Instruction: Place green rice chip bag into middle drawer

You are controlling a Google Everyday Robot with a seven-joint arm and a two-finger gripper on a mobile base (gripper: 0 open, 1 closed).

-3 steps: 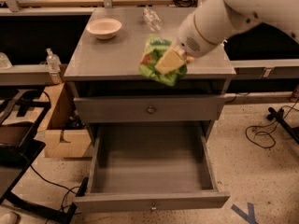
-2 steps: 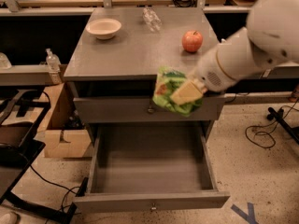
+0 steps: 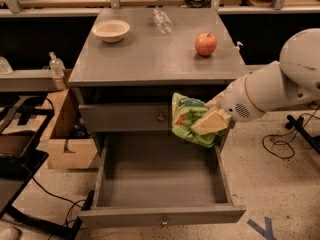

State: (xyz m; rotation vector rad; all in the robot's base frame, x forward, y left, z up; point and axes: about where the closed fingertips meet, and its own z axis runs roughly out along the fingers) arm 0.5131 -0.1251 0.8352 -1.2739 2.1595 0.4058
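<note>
Cabinet (image 3: 150,64): middle drawer (image 3: 160,215) open; gripper (image 3: 210,124) grips green rice chip bag (image 3: 184,117) above.

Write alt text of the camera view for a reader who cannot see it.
The robot arm's pincer holds the green rice chip bag over the back right of the pulled-out middle drawer. On the grey cabinet top sit a red apple, a white bowl and a clear bottle lying on its side.
</note>
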